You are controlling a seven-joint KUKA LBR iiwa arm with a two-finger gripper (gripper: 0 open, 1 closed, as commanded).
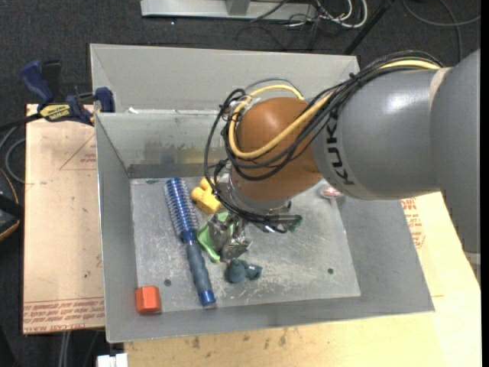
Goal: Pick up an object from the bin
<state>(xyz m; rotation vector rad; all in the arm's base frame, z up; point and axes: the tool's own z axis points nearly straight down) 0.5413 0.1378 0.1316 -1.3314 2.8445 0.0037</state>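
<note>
Camera view: we see the gripper (231, 245) over a green piece (206, 241) beside a bristly blue hairbrush (182, 216). Open or closed, we cannot tell.

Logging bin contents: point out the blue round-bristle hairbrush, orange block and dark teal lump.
blue round-bristle hairbrush (197, 270): camera view, handle.
orange block (147, 299): camera view, top face.
dark teal lump (243, 271): camera view, middle.

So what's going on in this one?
A KUKA arm reaches into the grey metal bin from the right. Its gripper is down low mid-bin, over a small green thing beside the blue hairbrush. A yellow piece and a dark teal piece lie close by, and an orange block sits in the near left corner. Whether it grips anything is unclear.
</note>
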